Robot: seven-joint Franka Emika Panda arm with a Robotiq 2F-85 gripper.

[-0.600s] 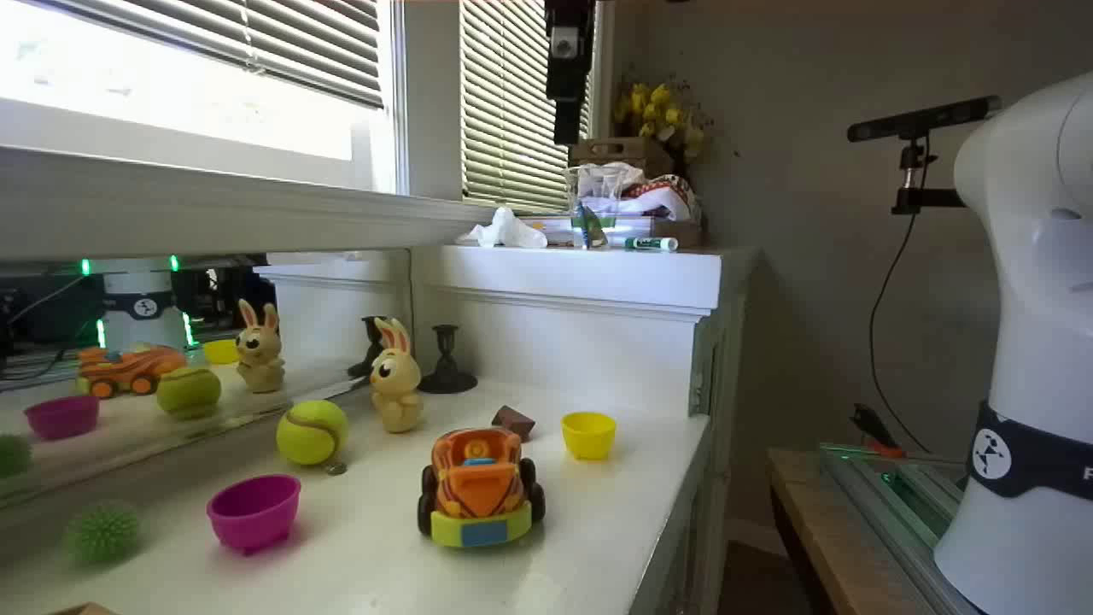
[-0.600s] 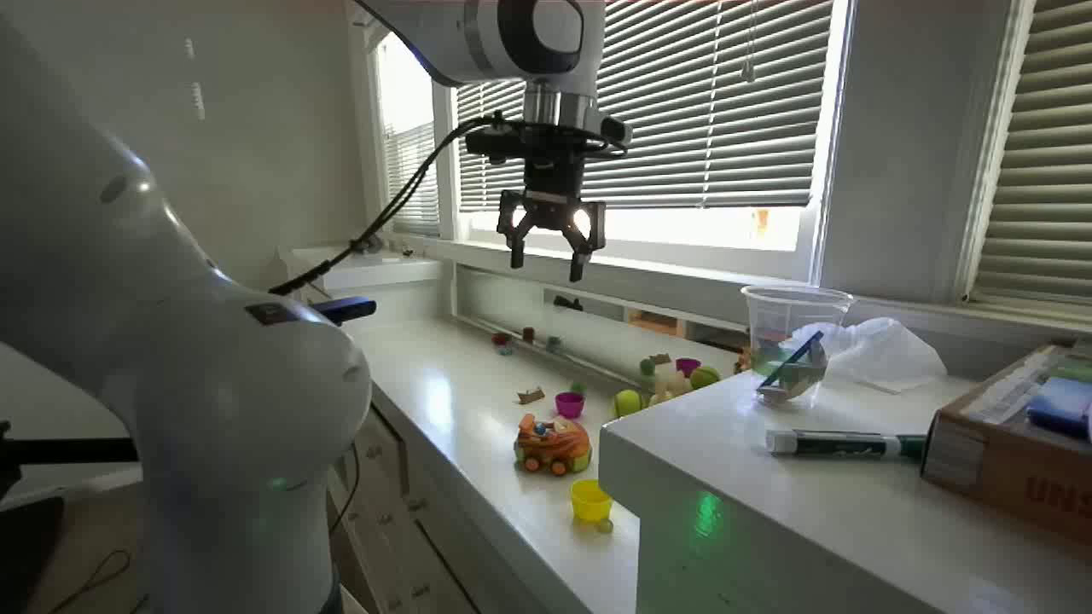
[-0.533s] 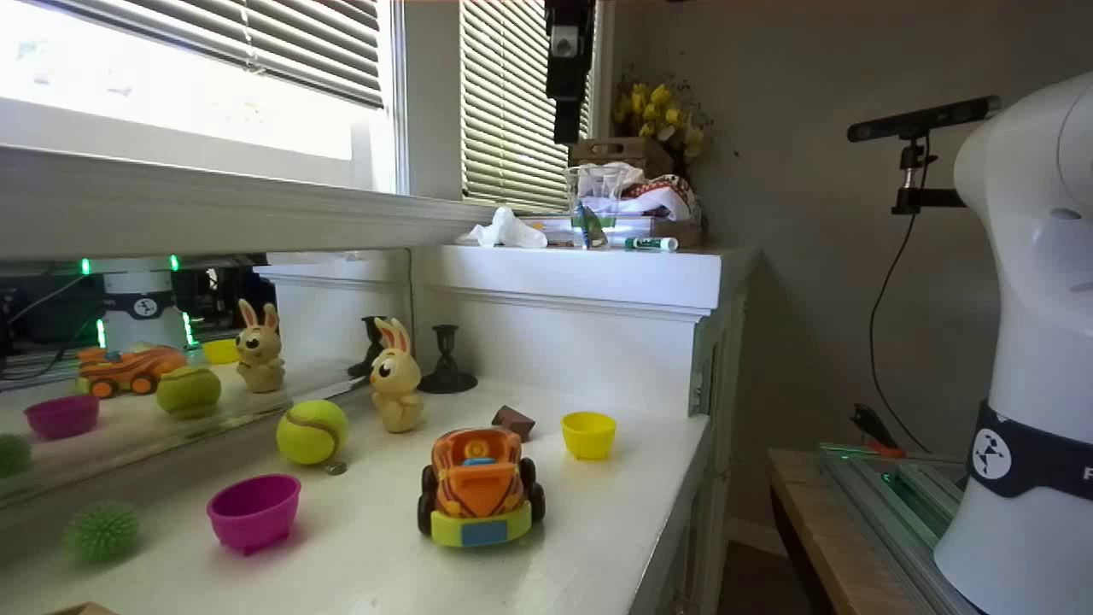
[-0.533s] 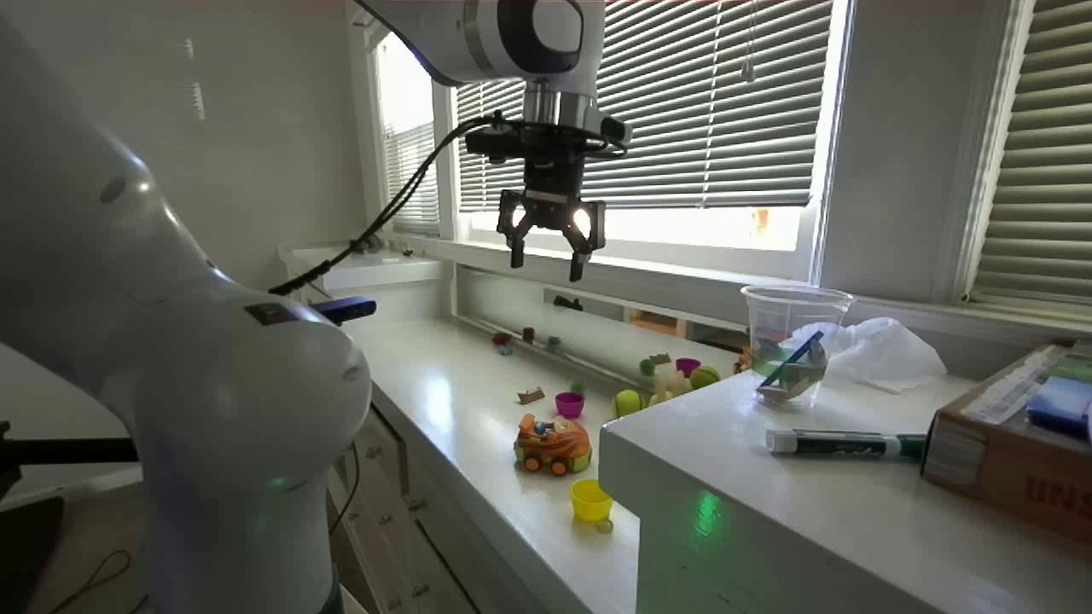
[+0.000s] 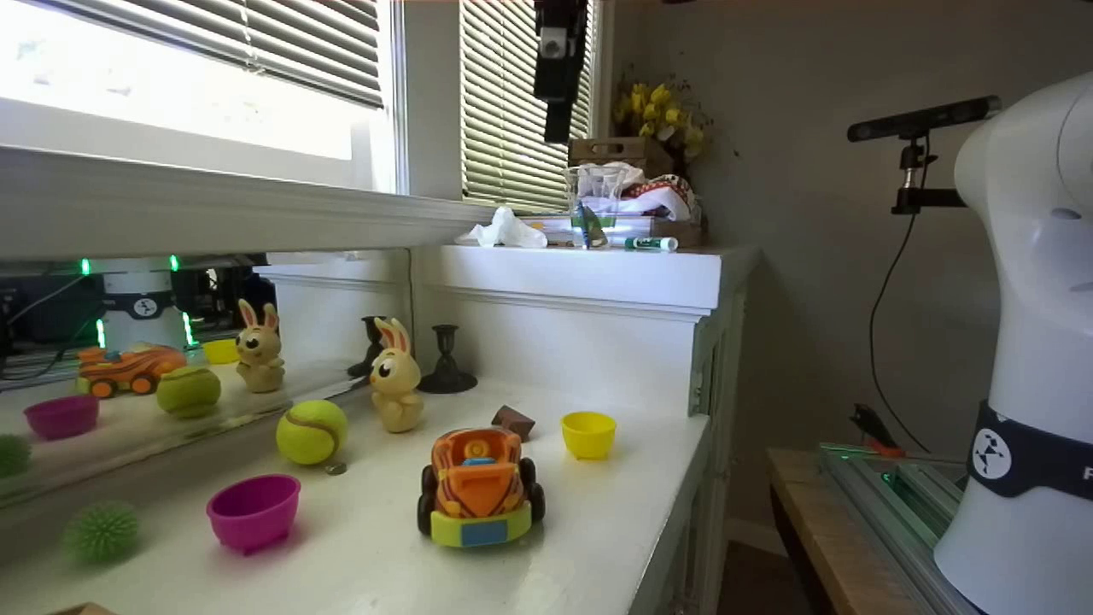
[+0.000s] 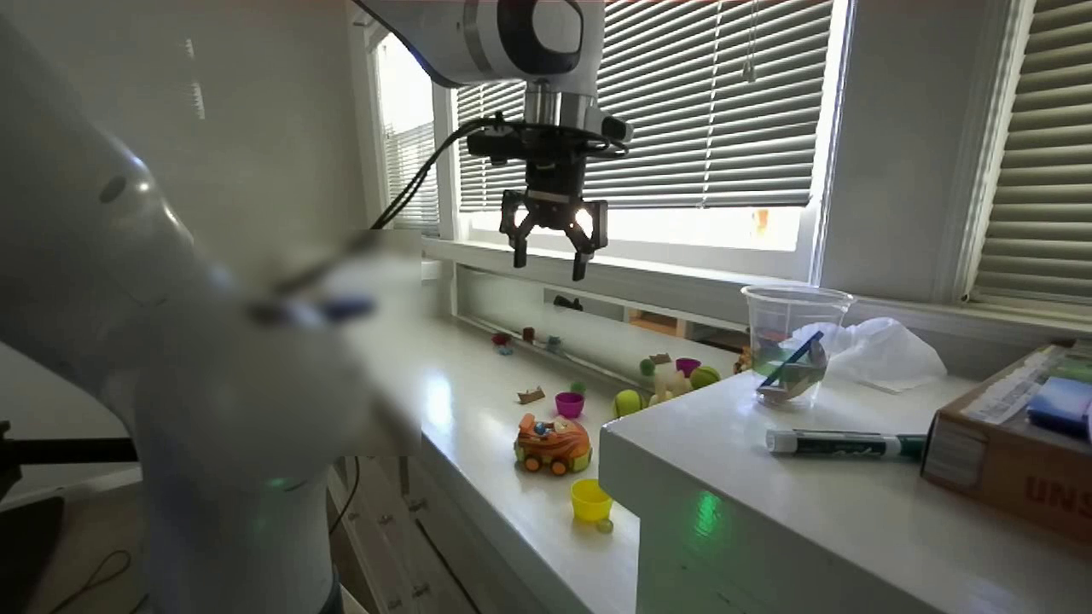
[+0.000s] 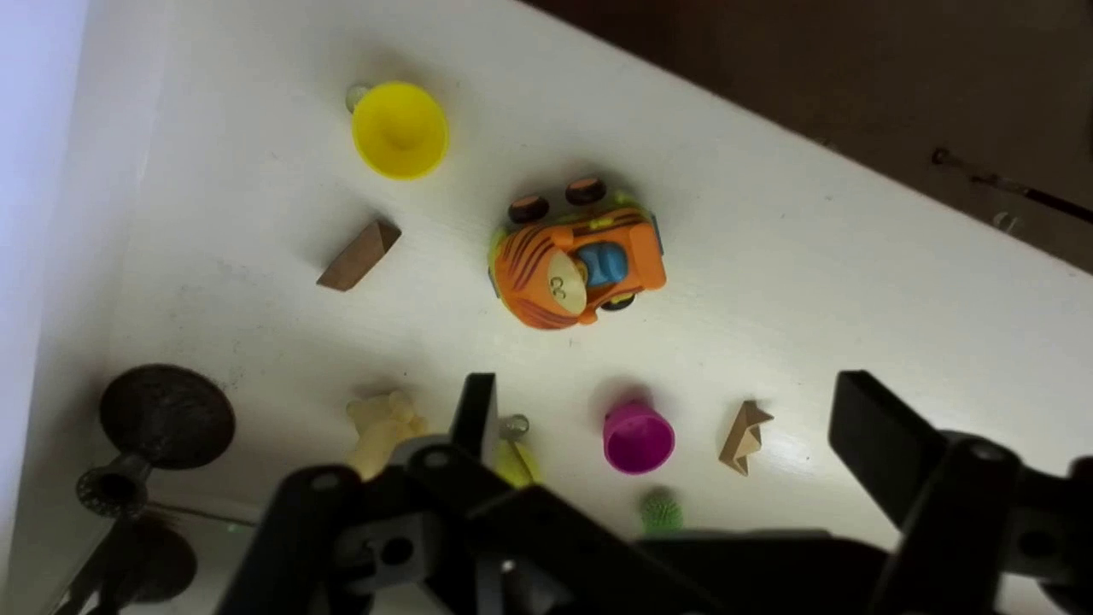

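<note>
High over the white counter (image 5: 376, 564), the gripper (image 6: 549, 266) hangs, jaws wide apart; below, I see an orange toy car (image 7: 576, 265) standing between a yellow cup (image 7: 400, 130) and a magenta cup (image 7: 639, 437).

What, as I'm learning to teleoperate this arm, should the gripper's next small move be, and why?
Probably lower the gripper slightly, jaws open. In an exterior view it hangs open and empty, high above the white counter; in the wrist view the magenta cup and folded-paper boat show between its fingers, so coming down should bring it nearer them.
</note>
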